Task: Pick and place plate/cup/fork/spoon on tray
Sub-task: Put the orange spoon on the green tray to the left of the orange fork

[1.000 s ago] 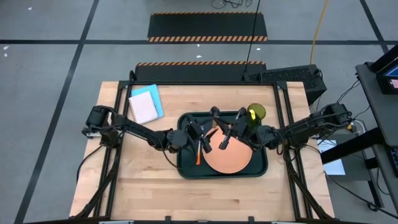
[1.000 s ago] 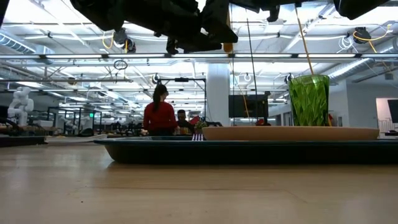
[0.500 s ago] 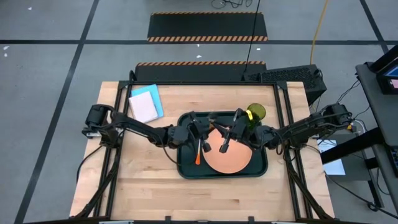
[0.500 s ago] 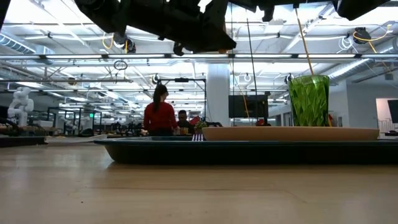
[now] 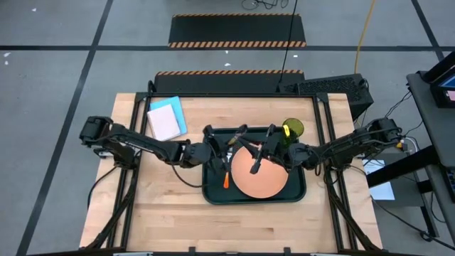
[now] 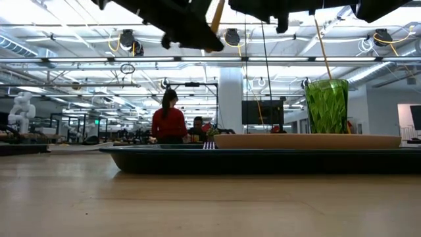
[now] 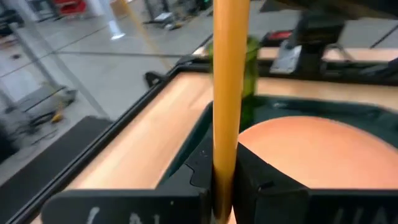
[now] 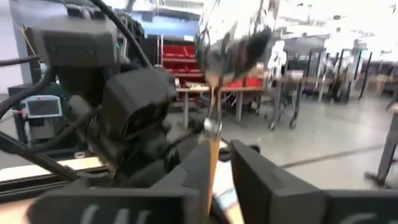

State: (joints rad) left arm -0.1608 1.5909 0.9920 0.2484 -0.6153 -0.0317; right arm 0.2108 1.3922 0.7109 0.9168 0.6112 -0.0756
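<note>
The orange-handled spoon (image 7: 224,93) is held in the air above the dark tray (image 5: 213,193), between my two grippers. My left gripper (image 7: 222,193) is shut on its handle. My right gripper (image 8: 217,174) stands slightly open around the handle just below the silver bowl (image 8: 231,37). A gap shows beside one finger. The salmon plate (image 5: 261,178) lies flat on the tray. The fork (image 5: 227,176) lies on the tray floor left of it. The green cup (image 5: 293,128) stands upright at the tray's far right corner. My left gripper pinches the spoon's orange handle (image 7: 224,168) between its two fingers, which lie across it. The spoon is lifted clear of the tray and plate, and the handle (image 6: 216,16) shows tilted in the low view. Whether my right gripper's fingers touch the handle, I cannot tell.
A blue and white notebook (image 5: 167,117) lies on the table at the far left, outside the tray. Bare wooden table (image 5: 170,220) stretches along the near side. People sit in the room far behind the table.
My left gripper has moved slightly toward the table's left with the spoon's handle, which now shows tilted in the low view. My right arm has stayed above the plate. Plate, cup and fork have not moved.
</note>
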